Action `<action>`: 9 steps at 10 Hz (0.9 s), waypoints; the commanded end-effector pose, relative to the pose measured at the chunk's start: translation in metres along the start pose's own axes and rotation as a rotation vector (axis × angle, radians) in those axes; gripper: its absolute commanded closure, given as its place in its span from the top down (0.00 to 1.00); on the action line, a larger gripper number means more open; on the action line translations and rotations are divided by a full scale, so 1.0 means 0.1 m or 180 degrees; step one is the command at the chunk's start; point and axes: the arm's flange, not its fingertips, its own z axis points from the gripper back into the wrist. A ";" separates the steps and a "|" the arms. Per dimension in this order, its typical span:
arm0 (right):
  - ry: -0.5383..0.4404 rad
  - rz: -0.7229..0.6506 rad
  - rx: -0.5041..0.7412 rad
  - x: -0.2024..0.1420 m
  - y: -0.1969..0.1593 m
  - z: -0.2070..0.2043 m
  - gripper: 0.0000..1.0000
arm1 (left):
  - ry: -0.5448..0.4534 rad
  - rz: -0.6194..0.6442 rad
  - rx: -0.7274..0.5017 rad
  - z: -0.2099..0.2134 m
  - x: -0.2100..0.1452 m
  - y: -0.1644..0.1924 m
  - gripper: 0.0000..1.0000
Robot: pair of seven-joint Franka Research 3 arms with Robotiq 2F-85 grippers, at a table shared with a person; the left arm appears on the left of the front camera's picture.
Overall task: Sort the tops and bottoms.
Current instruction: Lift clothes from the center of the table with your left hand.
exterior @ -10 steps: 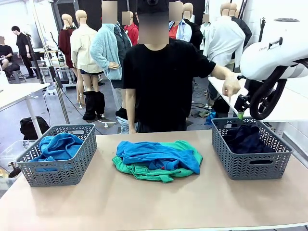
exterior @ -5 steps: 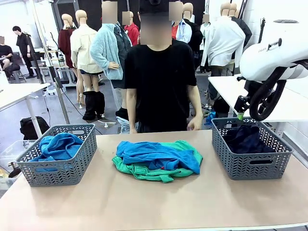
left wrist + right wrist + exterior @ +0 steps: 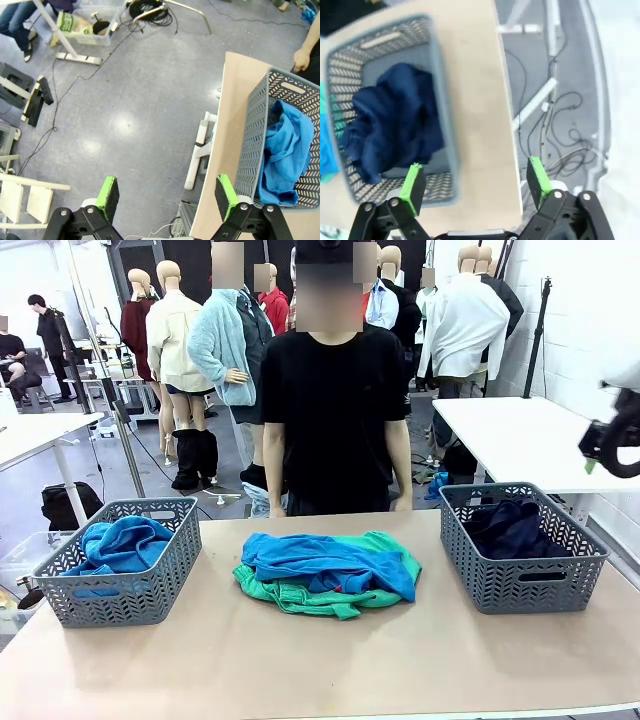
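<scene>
Your left gripper (image 3: 166,199) is wide open with nothing between the pads. It points down at the floor (image 3: 125,115), just off the left end of the table (image 3: 300,670). In the wrist view the left basket (image 3: 252,140) sits up and to the right of the fingers. One blue shirt (image 3: 287,150) is bunched inside it, clear of the gripper.

Your right gripper (image 3: 475,184) is also spread and empty, looking down over the table's right edge. In that view the right basket (image 3: 445,110) lies left of the fingers, with the navy trousers (image 3: 395,120) heaped inside, apart from the pads. In the front view the right arm (image 3: 622,430) is a blur at the picture's right edge, above and outboard of that basket.

Mid-table, the second blue shirt (image 3: 320,558) is draped over the green shorts (image 3: 300,600). They make one crumpled pile between the baskets, well apart from both grippers. The person (image 3: 335,410) stands at the far edge behind the pile, arms down.
</scene>
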 end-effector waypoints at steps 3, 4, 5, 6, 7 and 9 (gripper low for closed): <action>-0.0151 -0.0851 0.0393 -0.35 -0.83 -0.38 1.00 | -0.0006 0.0007 0.0003 0.01 0.00 0.00 1.00; 0.0076 -0.0671 0.0065 -0.23 -0.68 -0.19 1.00 | -0.0006 0.0007 0.0003 0.01 0.00 0.00 1.00; 0.0076 -0.0671 0.0065 -0.23 -0.68 -0.19 1.00 | 0.0000 -0.0001 0.0000 0.00 0.00 0.00 1.00; 0.0076 -0.0671 0.0065 -0.23 -0.68 -0.19 1.00 | -0.0135 -0.0300 -0.0120 0.11 0.01 -0.24 1.00; 0.0076 -0.0671 0.0065 -0.23 -0.68 -0.19 1.00 | -0.0348 -0.0659 -0.0389 0.27 0.03 -0.53 1.00; 0.0076 -0.0671 0.0065 -0.23 -0.68 -0.19 1.00 | -0.0723 -0.1454 -0.0974 0.71 0.02 -1.23 1.00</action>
